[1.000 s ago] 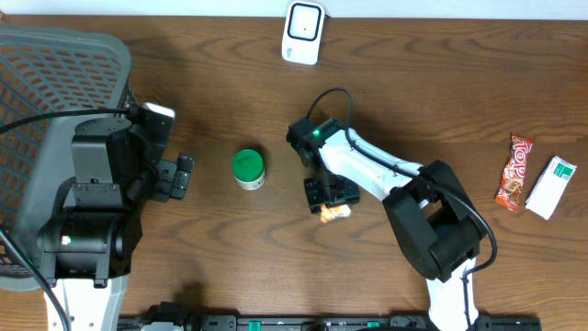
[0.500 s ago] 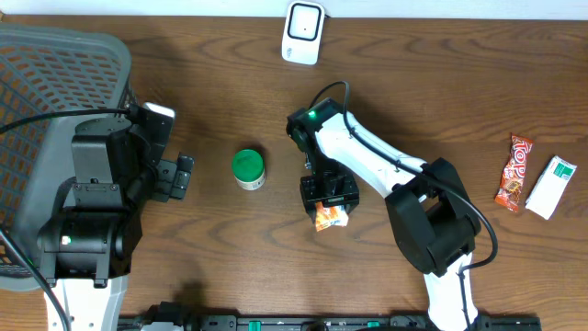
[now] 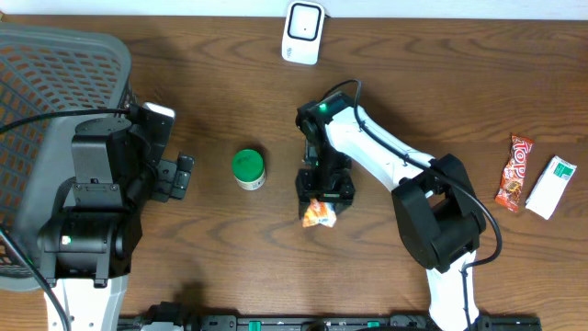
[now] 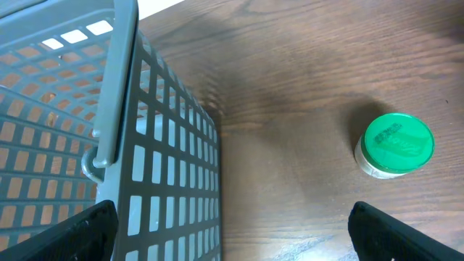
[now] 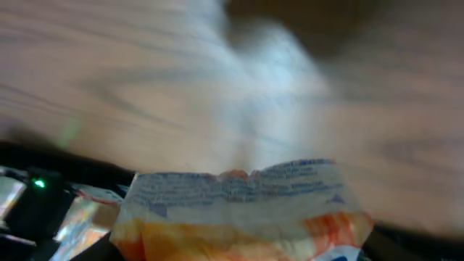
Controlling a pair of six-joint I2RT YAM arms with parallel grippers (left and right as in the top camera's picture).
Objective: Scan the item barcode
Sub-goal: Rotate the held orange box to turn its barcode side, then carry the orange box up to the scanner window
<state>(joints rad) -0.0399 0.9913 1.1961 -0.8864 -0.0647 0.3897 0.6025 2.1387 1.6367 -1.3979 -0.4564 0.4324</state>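
The item, an orange and white snack packet [image 3: 319,214], hangs from my right gripper [image 3: 323,193], which holds it over the middle of the table. In the right wrist view the packet [image 5: 239,206] fills the bottom of the picture with its crimped white edge up, blurred; no barcode can be made out. The white scanner [image 3: 303,32] stands at the table's far edge, well apart from the packet. My left gripper [image 3: 180,175] stands open beside the basket with nothing between its fingers [image 4: 80,233].
A grey mesh basket [image 3: 55,83] takes up the left side, its wall [image 4: 167,181] close to my left gripper. A green-lidded jar [image 3: 247,168] stands between the arms. A red snack bar [image 3: 515,172] and a white box [image 3: 551,187] lie at the right.
My right gripper has turned and shifted a little to the left with the packet in it. The left arm has not moved.
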